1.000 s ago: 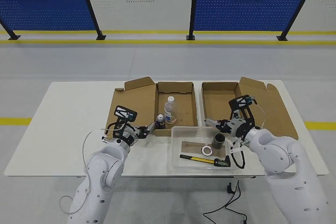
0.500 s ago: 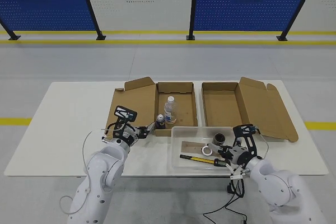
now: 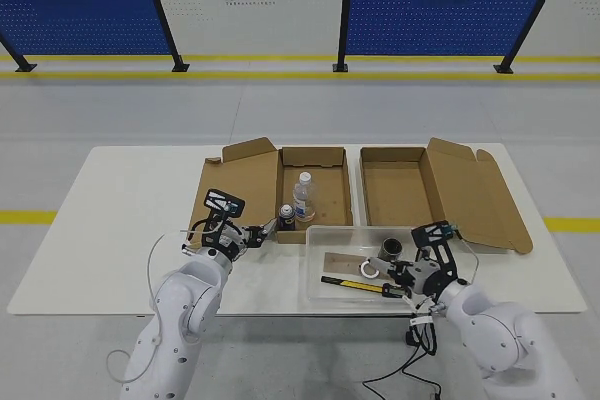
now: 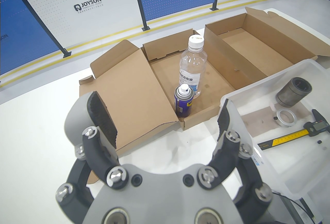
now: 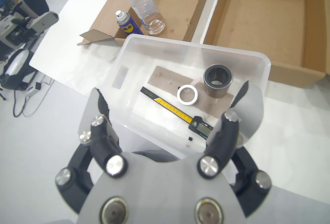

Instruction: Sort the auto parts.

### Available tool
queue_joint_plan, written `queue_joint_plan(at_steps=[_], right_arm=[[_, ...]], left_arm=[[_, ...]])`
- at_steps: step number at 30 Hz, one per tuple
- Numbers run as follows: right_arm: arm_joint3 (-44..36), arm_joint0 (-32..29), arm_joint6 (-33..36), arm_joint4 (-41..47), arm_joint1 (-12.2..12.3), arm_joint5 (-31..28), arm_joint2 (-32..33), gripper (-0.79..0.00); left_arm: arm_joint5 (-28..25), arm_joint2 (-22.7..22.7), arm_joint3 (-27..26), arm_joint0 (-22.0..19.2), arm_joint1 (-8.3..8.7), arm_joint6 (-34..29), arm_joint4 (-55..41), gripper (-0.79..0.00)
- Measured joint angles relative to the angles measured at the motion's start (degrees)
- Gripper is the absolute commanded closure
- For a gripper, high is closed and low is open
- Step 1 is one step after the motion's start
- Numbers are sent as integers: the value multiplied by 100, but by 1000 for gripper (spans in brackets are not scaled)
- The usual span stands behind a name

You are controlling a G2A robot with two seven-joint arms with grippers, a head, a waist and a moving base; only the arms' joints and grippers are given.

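Drawn back from the empty brown cardboard box (image 3: 395, 190) to the near wall of the clear plastic bin (image 3: 315, 255): the right gripper (image 3: 382, 277); left gripper (image 3: 261, 231) unmoved, off the bin's opposite end. Left wrist view: spread wide, holding nothing, parts well off to one side. Right wrist view: also wide and empty, with the yellow-and-black digital caliper (image 5: 168, 105) nearest, silver metal ring (image 5: 187, 94) and dark steel cylinder (image 5: 217, 80) just beyond. Caliper's long axis slanting across the gap; likely a wrist turn before closing. Nearer arm: right.
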Motion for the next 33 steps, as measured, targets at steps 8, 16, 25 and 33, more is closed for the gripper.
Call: queue_joint_plan(at_steps=[8, 16, 25, 33], right_arm=[[31, 1249, 1656, -823, 13, 887, -228, -785], [1012, 2988, 3638, -1601, -78, 1361, -1123, -785], [2091, 3477, 3934, -1925, -209, 1541, -1852, -357], [2453, 3395, 3802, -1920, -243, 1553, -1893, -320]], left_arm=[[0, 0, 0, 0, 0, 0, 0, -785], [0, 0, 0, 0, 0, 0, 0, -785], [0, 0, 0, 0, 0, 0, 0, -785], [0, 0, 0, 0, 0, 0, 0, -785]])
